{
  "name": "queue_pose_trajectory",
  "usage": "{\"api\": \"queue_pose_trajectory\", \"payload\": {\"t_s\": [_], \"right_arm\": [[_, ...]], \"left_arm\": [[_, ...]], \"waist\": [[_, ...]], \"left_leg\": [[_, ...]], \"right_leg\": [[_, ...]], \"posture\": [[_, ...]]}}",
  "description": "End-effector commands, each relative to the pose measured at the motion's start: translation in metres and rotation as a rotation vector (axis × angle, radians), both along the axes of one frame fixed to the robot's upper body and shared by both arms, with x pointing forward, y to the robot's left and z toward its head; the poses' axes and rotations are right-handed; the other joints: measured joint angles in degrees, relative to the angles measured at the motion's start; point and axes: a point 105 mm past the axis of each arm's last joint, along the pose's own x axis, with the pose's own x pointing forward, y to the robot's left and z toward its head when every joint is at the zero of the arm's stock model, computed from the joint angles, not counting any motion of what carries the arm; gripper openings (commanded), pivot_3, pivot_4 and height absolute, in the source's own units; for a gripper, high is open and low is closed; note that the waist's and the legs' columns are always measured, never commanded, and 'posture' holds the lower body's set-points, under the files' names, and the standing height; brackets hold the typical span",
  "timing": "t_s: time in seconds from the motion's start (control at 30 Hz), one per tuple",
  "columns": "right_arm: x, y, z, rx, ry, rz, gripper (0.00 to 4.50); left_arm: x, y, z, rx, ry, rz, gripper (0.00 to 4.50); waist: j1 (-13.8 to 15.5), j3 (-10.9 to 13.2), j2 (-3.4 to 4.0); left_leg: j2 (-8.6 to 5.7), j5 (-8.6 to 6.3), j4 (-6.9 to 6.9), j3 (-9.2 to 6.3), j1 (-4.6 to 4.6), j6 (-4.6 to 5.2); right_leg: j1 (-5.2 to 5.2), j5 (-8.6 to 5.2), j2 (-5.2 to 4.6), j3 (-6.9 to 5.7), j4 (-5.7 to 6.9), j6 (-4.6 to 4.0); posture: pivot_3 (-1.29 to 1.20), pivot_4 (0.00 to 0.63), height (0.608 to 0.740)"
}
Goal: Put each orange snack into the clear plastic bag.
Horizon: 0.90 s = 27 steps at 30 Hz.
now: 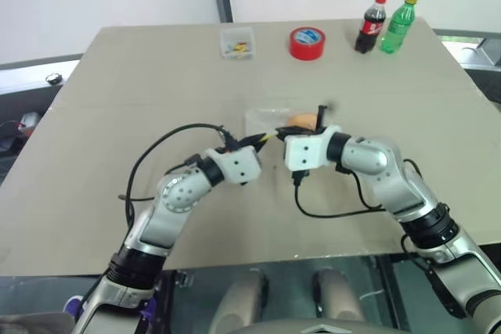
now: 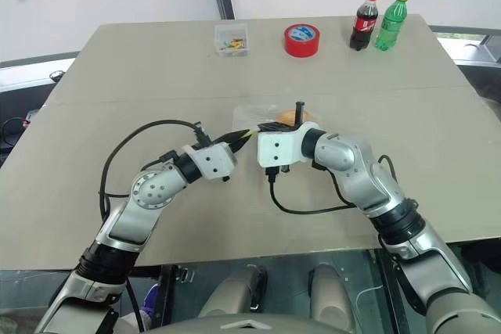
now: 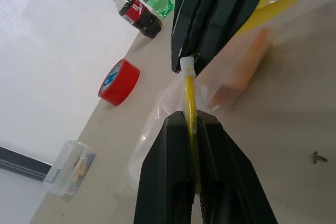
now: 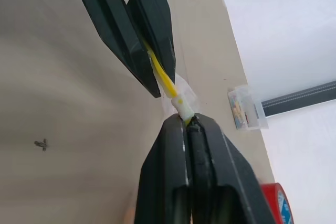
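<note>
With both grippers at mid-table, we see the left gripper [image 3: 190, 124] clamped on the clear plastic bag's [image 3: 157, 114] yellow strip. The right gripper [image 4: 188, 121] pinches its white slider; one orange snack [image 1: 301, 120] sits inside.

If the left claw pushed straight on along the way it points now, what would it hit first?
Most likely the right claw, shut on the same yellow closure strip of the clear plastic bag directly ahead of the left claw; depth between them is hard to judge.
</note>
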Motion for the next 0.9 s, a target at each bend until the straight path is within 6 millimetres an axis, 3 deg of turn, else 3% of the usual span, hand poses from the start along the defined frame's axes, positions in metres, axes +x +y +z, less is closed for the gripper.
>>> {"api": "queue_pose_trajectory", "payload": {"t_s": [0.03,0.3,0.4,0.5,0.6,0.73,0.9], "right_arm": [[-0.0049,0.0052,0.011,0.018,-0.053,0.036,0.27],[-0.0107,0.0129,0.0071,0.026,-0.008,0.075,0.27],[-0.0099,0.0136,0.0081,0.018,-0.027,0.077,0.98],[-0.0086,0.0133,0.009,0.014,-0.053,0.072,2.25],[-0.0082,0.0129,0.008,0.009,-0.056,0.073,2.25],[-0.0077,0.0115,0.006,-0.002,-0.06,0.072,1.21],[-0.0066,0.0093,0.0047,-0.016,-0.069,0.067,1.21]], "left_arm": [[-0.0029,-0.0032,0.0146,-0.016,-0.047,-0.017,0.0],[-0.0028,-0.0036,0.0156,-0.024,-0.04,-0.014,0.0],[-0.0025,-0.0037,0.0156,-0.027,-0.038,-0.011,0.0],[-0.0022,-0.0041,0.0156,-0.028,-0.036,-0.01,0.0],[-0.002,-0.0045,0.0155,-0.03,-0.036,-0.009,0.0],[-0.0021,-0.005,0.0154,-0.029,-0.037,-0.009,0.0],[-0.0025,-0.0046,0.0154,-0.028,-0.039,-0.008,0.0]], "waist": [[0.0,0.0,0.0],[0.0,0.0,0.0],[0.0,0.0,0.0],[0.0,0.0,0.0],[0.0,0.0,0.0],[0.0,0.0,0.0],[0.0,0.0,0.0]], "left_leg": [[0.0,0.0,0.0,0.0,0.0,0.0],[0.0,0.0,0.0,0.0,0.0,0.0],[0.0,0.0,0.0,0.0,0.0,0.0],[0.0,0.0,0.0,0.0,0.0,0.0],[0.0,0.0,0.0,0.0,0.0,0.0],[0.0,0.0,0.0,0.0,0.0,0.0],[0.0,0.0,0.0,0.0,0.0,0.0]], "right_leg": [[0.0,0.0,0.0,0.0,0.0,0.0],[0.0,0.0,0.0,0.0,0.0,0.0],[0.0,0.0,0.0,0.0,0.0,0.0],[0.0,0.0,0.0,0.0,0.0,0.0],[0.0,0.0,0.0,0.0,0.0,0.0],[0.0,0.0,0.01,0.0,0.0,0.0],[0.0,0.0,0.01,0.0,0.0,0.0]], "posture": [[0.0,0.15,0.74],[0.0,0.15,0.74],[0.0,0.15,0.74],[0.0,0.15,0.74],[0.0,0.15,0.74],[0.0,0.15,0.74],[0.0,0.15,0.74]]}}
